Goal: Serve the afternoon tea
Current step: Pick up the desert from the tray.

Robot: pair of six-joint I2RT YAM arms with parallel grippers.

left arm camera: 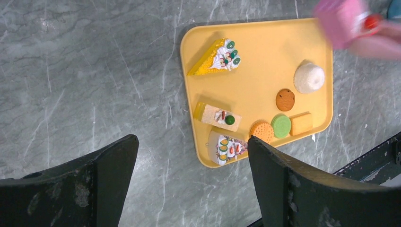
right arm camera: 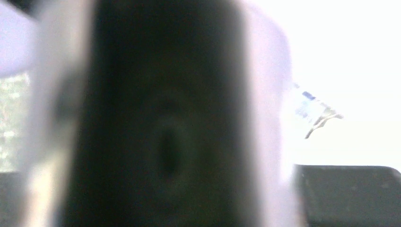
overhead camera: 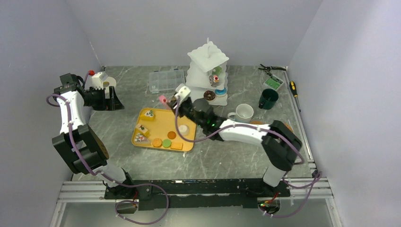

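Left claw spread wide at far left, 3 cake slices along yellow tray's left edge, right claw holding pink cake piece, 3-tier stand upright behind, white mug handle pointing left

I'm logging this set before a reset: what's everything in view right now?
Tray: one, yellow, table centre.
Cake slices: three, yellow-and-white, tray's left side.
Round biscuits: three, brown, orange, green, on tray.
Domed pastry: one, white, on tray.
Square biscuit: one, orange-yellow, on tray.
Tiered stand: one, white, behind tray.
Donuts: several, brown and blue among them, on stand.
White mug, dark-green mug: one each, right of stand.
Compartment box: one, clear, left of stand.
Pliers, screwdriver: one each, far right.
Pink cake piece: one, above tray's far edge.
Left fingers: black, open, empty.
Right fingers: black, gripping the pink cake piece.
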